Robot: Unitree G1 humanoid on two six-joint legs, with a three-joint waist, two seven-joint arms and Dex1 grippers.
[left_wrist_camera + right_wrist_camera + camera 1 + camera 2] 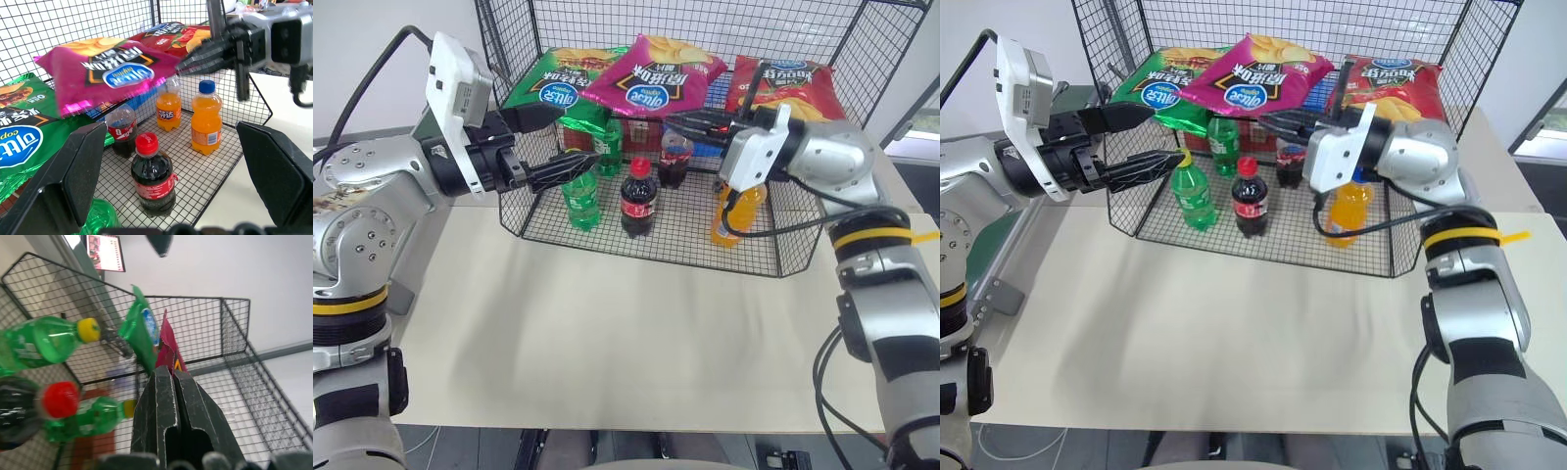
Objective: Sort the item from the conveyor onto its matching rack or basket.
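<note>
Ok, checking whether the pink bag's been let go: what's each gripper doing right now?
Left gripper: open, holding nothing.
Right gripper: shut, pinching the edge of the pink chip bag.

Magenta-pink bag [649,76], blue oval logo

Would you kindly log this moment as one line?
pink chip bag: on rack upper shelf, over green chip bag | right tool: shut, at bag edge | left tool: open

The pink chip bag [105,73] carries a blue oval logo with white lettering, upside down and not readable. The cola bottle [638,199] has a red label, its script too small to read.
</note>
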